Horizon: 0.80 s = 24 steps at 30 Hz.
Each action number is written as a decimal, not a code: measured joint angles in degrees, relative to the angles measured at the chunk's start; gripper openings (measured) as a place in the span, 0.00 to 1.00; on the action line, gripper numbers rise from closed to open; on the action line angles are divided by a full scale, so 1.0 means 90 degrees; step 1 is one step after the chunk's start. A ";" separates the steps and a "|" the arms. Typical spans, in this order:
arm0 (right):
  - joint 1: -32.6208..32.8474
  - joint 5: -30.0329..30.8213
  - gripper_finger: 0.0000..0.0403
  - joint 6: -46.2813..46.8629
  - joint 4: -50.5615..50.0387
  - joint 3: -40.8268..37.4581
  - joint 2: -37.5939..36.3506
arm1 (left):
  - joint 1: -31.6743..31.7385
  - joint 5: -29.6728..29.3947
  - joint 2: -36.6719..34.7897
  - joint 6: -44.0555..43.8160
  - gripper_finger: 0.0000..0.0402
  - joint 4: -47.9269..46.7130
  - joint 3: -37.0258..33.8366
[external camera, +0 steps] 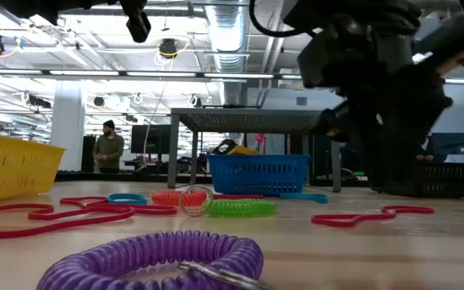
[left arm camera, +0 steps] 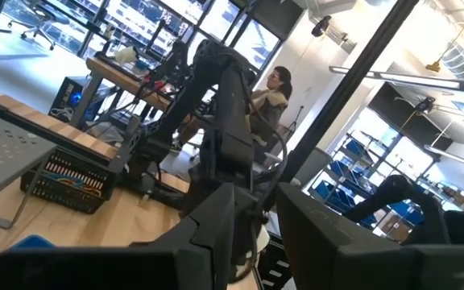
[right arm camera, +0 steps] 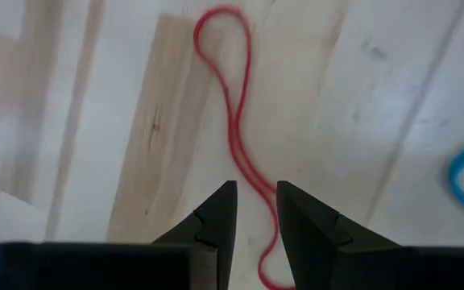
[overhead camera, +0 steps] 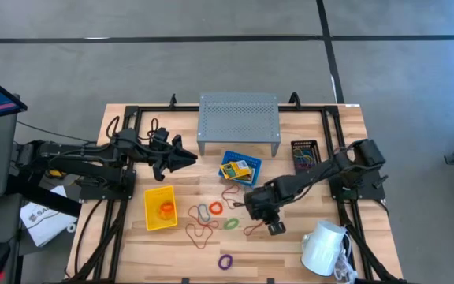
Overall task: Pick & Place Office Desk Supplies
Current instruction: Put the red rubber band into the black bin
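My right gripper points down over a thin red loop that lies flat on the wooden table. Its fingers stand a narrow gap apart, and I see no touch. In the high view this gripper is near the table's middle, by that red loop. My left gripper hovers level above the table's left half, open and holding nothing. The yellow bin has an orange loop in it. The blue bin holds yellow packets. The black mesh bin stands at the far right.
More loops lie loose: purple at the near edge, green, orange, grey, red. A grey perforated riser stands at the far edge, a white mug at the near right. A person stands beyond the table.
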 joint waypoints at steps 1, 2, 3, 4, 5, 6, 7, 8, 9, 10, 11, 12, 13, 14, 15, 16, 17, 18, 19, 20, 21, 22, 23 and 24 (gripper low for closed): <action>0.0024 0.0067 0.22 0.0000 -0.0017 0.0049 0.0093 | 0.0000 0.0000 0.0000 0.0000 0.22 0.0000 0.0000; 0.0058 0.0123 0.22 -0.0003 0.0020 0.0091 0.0183 | 0.0000 0.0000 0.0000 0.0001 0.22 -0.0011 0.0000; 0.0074 0.0131 0.22 -0.0021 -0.0002 0.0094 0.0261 | 0.0000 0.0000 0.0000 0.0001 0.22 -0.0028 0.0000; 0.0099 0.0122 0.22 -0.0047 -0.0063 0.0112 0.0339 | 0.0000 0.0000 0.0000 0.0002 0.22 -0.0029 0.0000; 0.0116 0.0121 0.22 -0.0071 -0.0076 0.0129 0.0414 | 0.0000 0.0001 0.0000 0.0005 0.22 -0.0035 0.0000; 0.0140 0.0114 0.22 -0.0129 -0.0074 0.0150 0.0474 | 0.0000 0.0010 0.0000 0.0003 0.22 -0.0044 0.0000; 0.0159 0.0116 0.22 -0.0192 -0.0048 0.0168 0.0516 | 0.0000 0.0025 0.0000 0.0005 0.22 -0.0046 0.0000; 0.0182 0.0124 0.22 -0.0235 -0.0041 0.0172 0.0551 | 0.0000 0.0045 0.0000 0.0005 0.22 -0.0045 0.0000; 0.0192 0.0129 0.22 -0.0268 -0.0051 0.0177 0.0587 | 0.0000 0.0092 0.0000 0.0007 0.22 -0.0046 0.0000; 0.0202 0.0123 0.22 -0.0282 -0.0062 0.0197 0.0626 | 0.0000 0.0112 0.0000 0.0007 0.22 -0.0047 0.0000; 0.0207 0.0109 0.22 -0.0285 -0.0077 0.0193 0.0631 | 0.0000 0.0128 0.0000 0.0007 0.22 -0.0048 0.0000; 0.0209 0.0111 0.22 -0.0285 -0.0063 0.0188 0.0631 | -0.0003 0.0129 0.0000 0.0007 0.22 -0.0046 0.0000; 0.0209 0.0120 0.22 -0.0285 -0.0047 0.0189 0.0649 | -0.0005 0.0129 0.0000 0.0007 0.22 -0.0046 0.0000; 0.0207 0.0116 0.22 -0.0285 -0.0022 0.0186 0.0672 | -0.0005 0.0129 0.0000 0.0008 0.22 -0.0046 0.0000; 0.0199 0.0108 0.22 -0.0285 -0.0015 0.0183 0.0674 | -0.0005 0.0129 0.0000 0.0009 0.22 -0.0046 0.0000; 0.0199 0.0104 0.22 -0.0282 -0.0018 0.0181 0.0675 | -0.0005 0.0129 0.0000 0.0007 0.22 -0.0046 0.0000; 0.0202 0.0106 0.22 -0.0278 -0.0033 0.0178 0.0679 | -0.0005 0.0129 0.0000 0.0007 0.22 -0.0046 0.0000; 0.0202 0.0104 0.22 -0.0238 -0.0066 0.0178 0.0683 | -0.0005 0.0129 -0.0002 0.0007 0.22 -0.0046 0.0000; 0.0202 0.0102 0.22 -0.0160 -0.0098 0.0176 0.0687 | -0.0005 0.0129 0.0000 0.0007 0.22 -0.0046 0.0000; 0.0202 0.0102 0.22 -0.0067 -0.0133 0.0178 0.0691 | -0.0005 0.0129 0.0000 0.0007 0.22 -0.0046 0.0000; 0.0202 0.0102 0.22 0.0023 -0.0170 0.0176 0.0691 | -0.0005 0.0129 0.0000 0.0006 0.22 -0.0046 0.0000; 0.0202 0.0104 0.22 0.0081 -0.0215 0.0183 0.0691 | -0.0005 0.0129 -0.0001 0.0005 0.22 -0.0046 0.0000; 0.0202 0.0102 0.22 0.0098 -0.0252 0.0189 0.0695 | -0.0005 0.0129 -0.0002 0.0008 0.22 -0.0046 0.0000; 0.0204 0.0098 0.22 0.0097 -0.0295 0.0188 0.0696 | -0.0005 0.0129 0.0000 0.0007 0.22 -0.0046 0.0000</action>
